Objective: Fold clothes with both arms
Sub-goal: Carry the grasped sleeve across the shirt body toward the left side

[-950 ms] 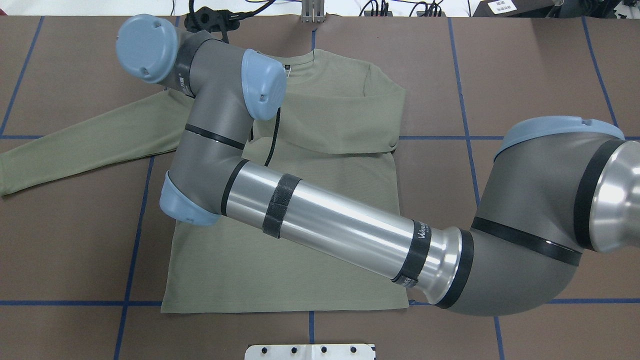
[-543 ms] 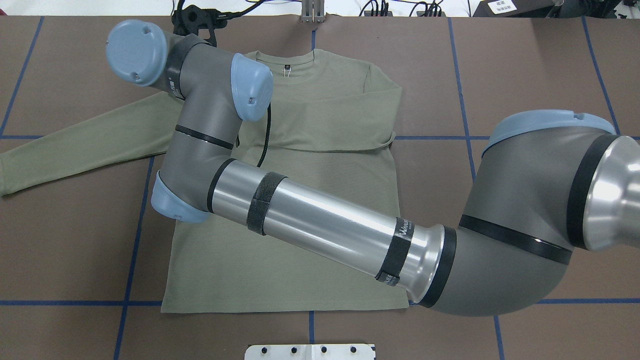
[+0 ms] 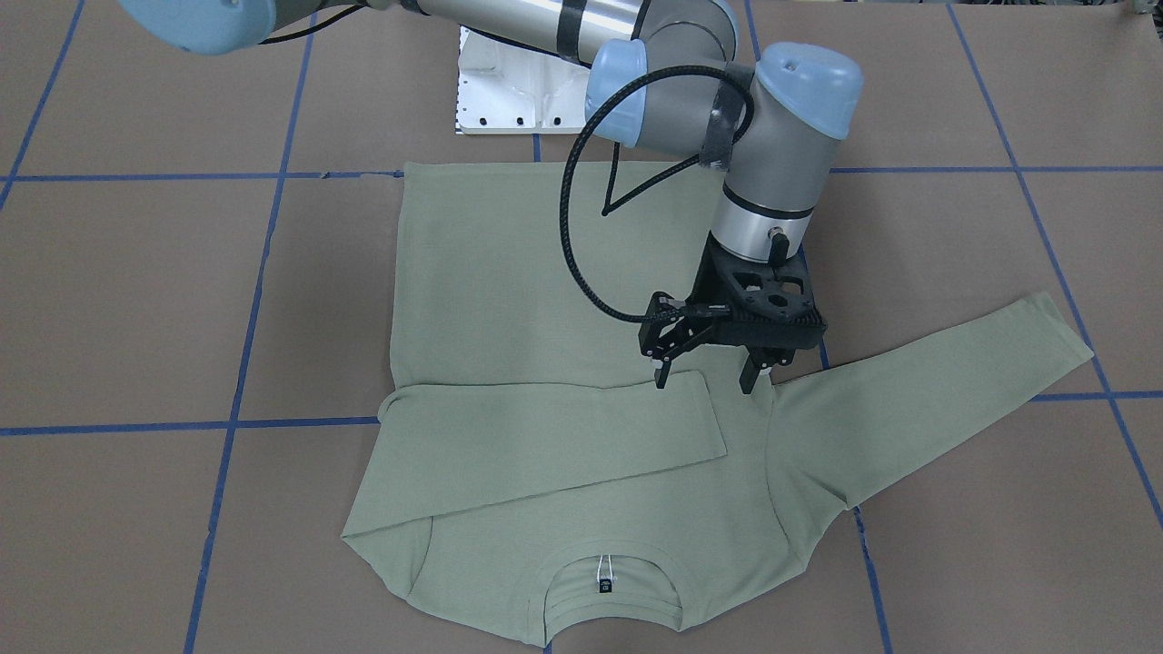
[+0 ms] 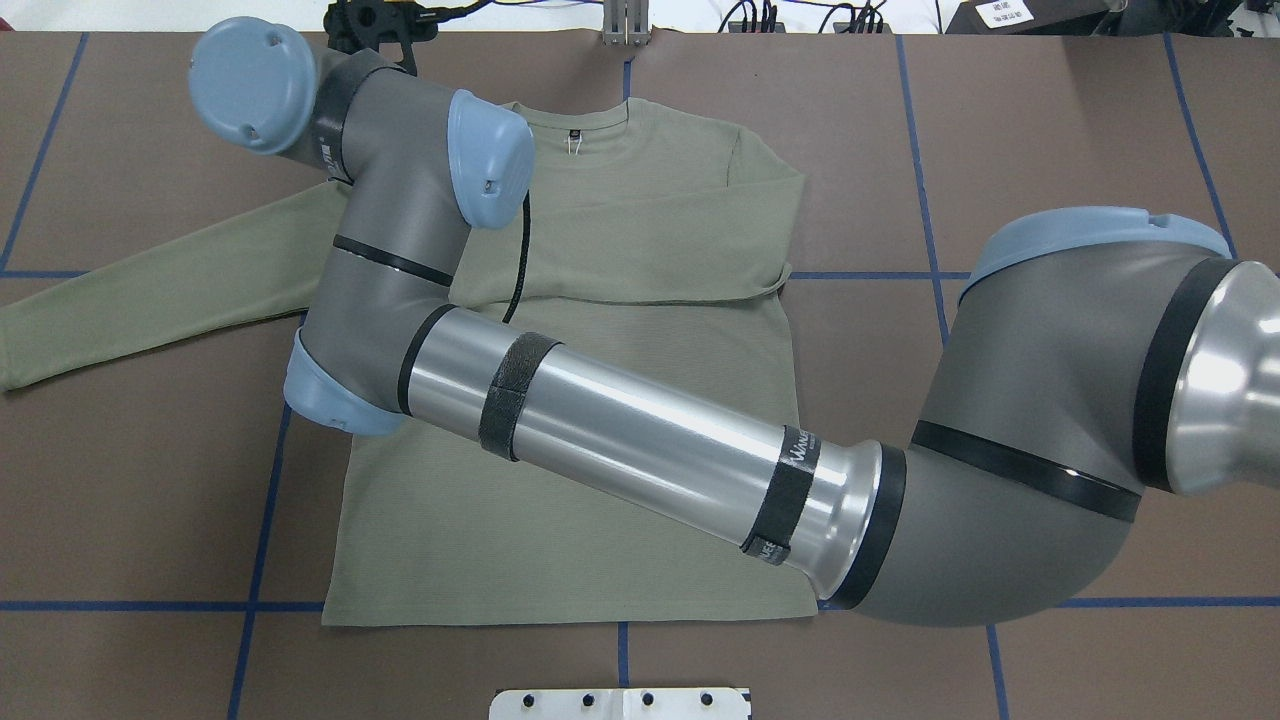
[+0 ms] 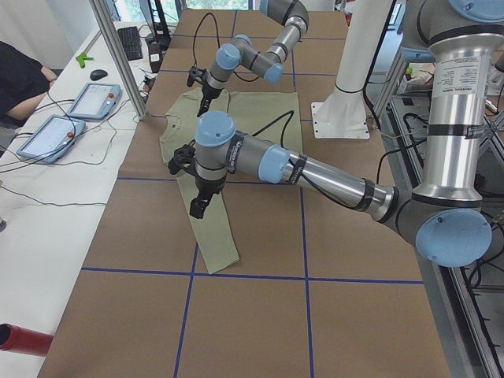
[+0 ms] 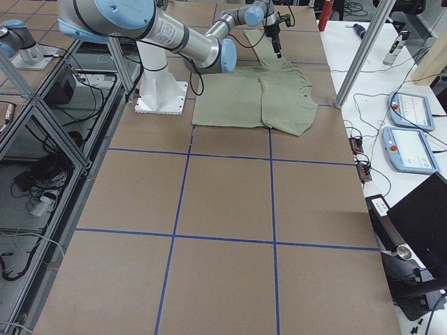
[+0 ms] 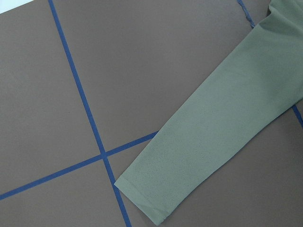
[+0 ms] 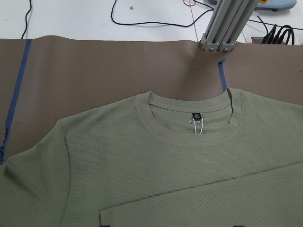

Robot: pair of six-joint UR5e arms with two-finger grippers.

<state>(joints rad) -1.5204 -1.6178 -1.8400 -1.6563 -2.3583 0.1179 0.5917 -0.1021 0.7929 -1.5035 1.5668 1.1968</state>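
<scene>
The pale green shirt (image 3: 545,300) lies flat on the brown table, front up, neck away from the robot. One sleeve (image 3: 545,436) is folded across the chest. The other sleeve (image 3: 927,391) stretches out to the robot's left. My right arm (image 4: 650,440) reaches across the shirt. Its gripper (image 3: 704,381) hangs open and empty well above the fabric, between the folded sleeve's cuff and the outstretched sleeve's armpit. The right wrist view shows the neck label (image 8: 196,117). My left gripper (image 5: 194,206) hovers over the outstretched sleeve (image 7: 222,127). I cannot tell whether it is open or shut.
Blue tape lines (image 3: 300,422) mark a grid on the brown table cover. The white pedestal base (image 3: 509,91) stands at the shirt's hem side. An aluminium post (image 4: 625,25) rises at the far edge. A person (image 5: 20,79) sits by control pendants (image 5: 90,101) on a white desk.
My right arm's wrist has drifted steadily to the left in the overhead view, toward the outstretched sleeve. The shirt and its folded sleeve lie as before.
</scene>
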